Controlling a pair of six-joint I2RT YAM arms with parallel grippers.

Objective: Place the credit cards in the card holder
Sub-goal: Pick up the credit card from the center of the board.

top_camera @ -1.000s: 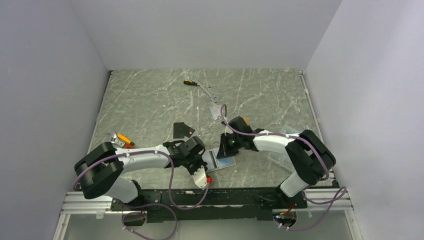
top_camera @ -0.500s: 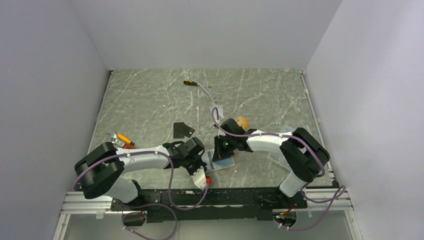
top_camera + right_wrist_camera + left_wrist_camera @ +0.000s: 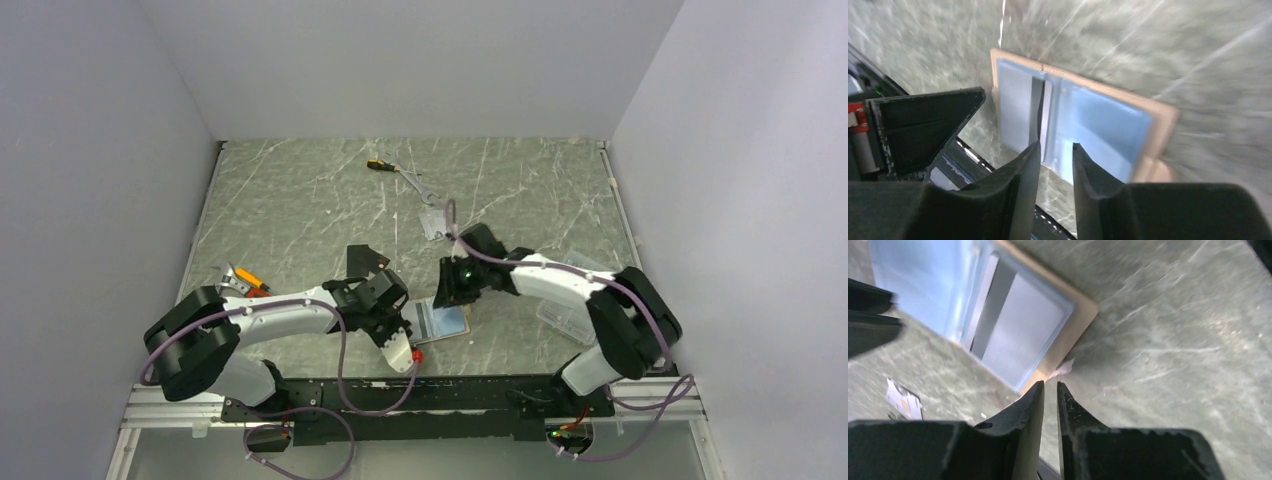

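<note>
- Left pincer: my jaws nearly together, narrow slit only, nothing gripped.
- Right pincer: my jaws apart, released, empty.
- Card holder: lies open, flat on table, just ahead of both sets of tips, between the two pincers.
- Grey card: in holder half nearest left tips.
- Black card: beyond left pincer, apart from holder.

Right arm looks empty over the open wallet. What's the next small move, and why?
Probably lift the right pincer and swing it to the pale card just beyond it. Its jaws stand apart with nothing between them above the card holder, which lies open with the left pincer at its edge. The black card lies nearer the left arm.
</note>
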